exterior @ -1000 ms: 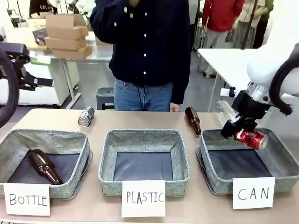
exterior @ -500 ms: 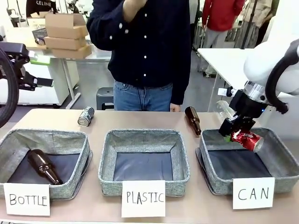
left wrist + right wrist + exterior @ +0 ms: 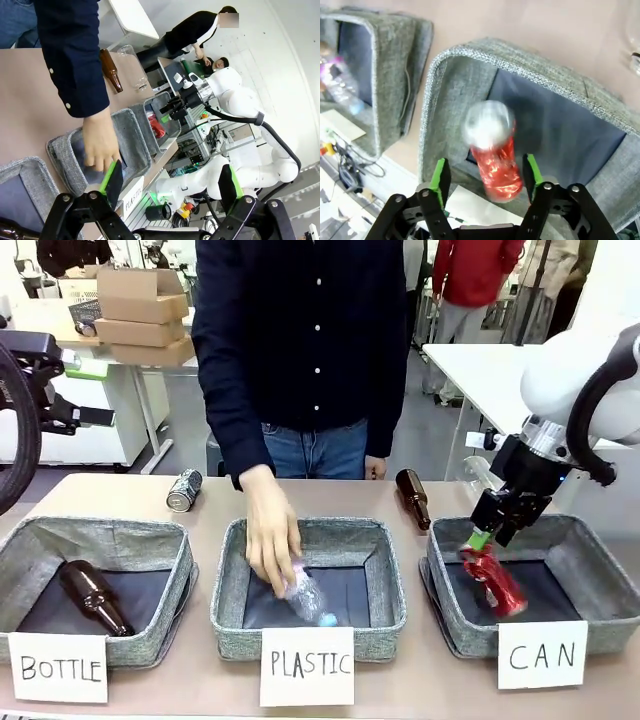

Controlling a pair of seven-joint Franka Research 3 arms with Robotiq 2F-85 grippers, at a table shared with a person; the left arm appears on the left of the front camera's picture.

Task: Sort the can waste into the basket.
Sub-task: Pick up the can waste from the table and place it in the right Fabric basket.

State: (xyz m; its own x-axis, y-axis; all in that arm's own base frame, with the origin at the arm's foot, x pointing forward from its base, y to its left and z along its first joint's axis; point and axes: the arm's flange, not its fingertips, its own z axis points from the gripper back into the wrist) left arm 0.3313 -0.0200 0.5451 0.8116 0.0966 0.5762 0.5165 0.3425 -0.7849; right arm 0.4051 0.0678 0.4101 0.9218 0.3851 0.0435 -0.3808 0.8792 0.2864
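Right claw above the far left corner of the CAN basket. Jaws parted, nothing gripped. One second back and half a second back it held the red can crosswise above the basket; the can has since left the claw.

Red can now inside the CAN basket, below the claw, standing tilted near the left wall. In the right wrist view the red can is blurred, beyond the spread green pads, over the dark lining of the basket. Cannot tell whether it rests on the bottom.

Left claw wide open and empty, well off from the bins.

Second can, dark, lies on the table behind the BOTTLE bin. Same spot as before.

Person's hand was up at the chest earlier; now it reaches down into the PLASTIC bin, touching a clear plastic bottle that lies there. That bin was empty in both earlier frames.

Brown bottle in the BOTTLE bin and brown bottle on the table between the middle and right bins: both unmoved.
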